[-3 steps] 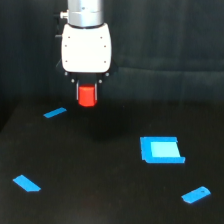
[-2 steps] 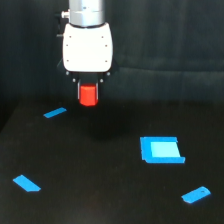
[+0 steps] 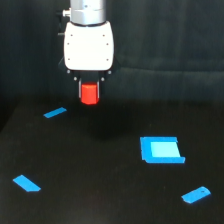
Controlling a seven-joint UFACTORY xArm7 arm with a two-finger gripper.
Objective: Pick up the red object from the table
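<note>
Your end effector (image 3: 89, 94) is clamped on the red object (image 3: 90, 93), which sits right between the fingers, upright, hanging clear above the tabletop (image 3: 100, 200). So from here you're just going straight up.

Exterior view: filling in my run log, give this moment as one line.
gripper: shut on red object | red object: lifted off table | blue pieces: four, untouched on table
</note>
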